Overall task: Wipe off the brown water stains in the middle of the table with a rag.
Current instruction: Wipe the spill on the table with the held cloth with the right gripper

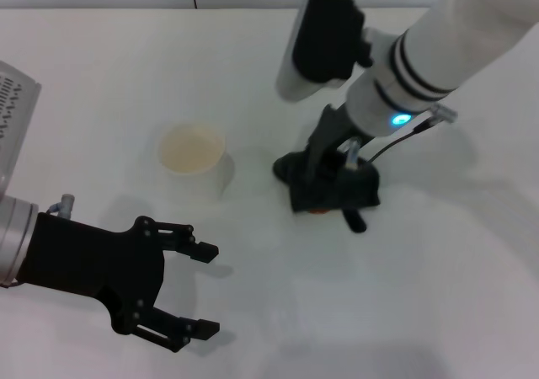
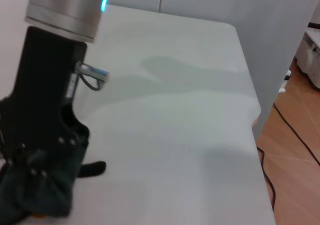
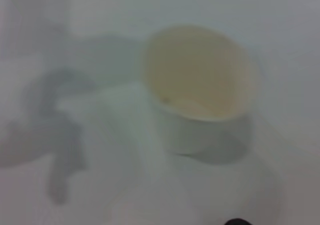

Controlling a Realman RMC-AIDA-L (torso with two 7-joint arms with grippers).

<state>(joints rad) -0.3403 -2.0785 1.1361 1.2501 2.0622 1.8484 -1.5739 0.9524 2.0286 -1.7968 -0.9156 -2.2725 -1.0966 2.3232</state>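
The dark rag [image 1: 333,189] lies bunched on the white table [image 1: 421,295] near the middle, its short tab [image 1: 355,221] pointing toward the front. My right gripper [image 1: 330,167] comes down from the upper right and presses into the rag, shut on it. A thin orange-brown sliver of the water stains [image 1: 317,211] peeks out under the rag's front edge. The left wrist view shows the same rag [image 2: 35,195] beneath the right gripper's black body [image 2: 45,100], with a bit of the orange stain [image 2: 37,216] at its edge. My left gripper [image 1: 200,288] hovers open at the front left.
A white paper cup [image 1: 193,154] stands left of the rag, between the two grippers; the right wrist view shows the cup [image 3: 200,85] close by. A grey perforated box [image 1: 13,109] sits at the far left edge. The table's right edge [image 2: 252,120] drops to a wooden floor.
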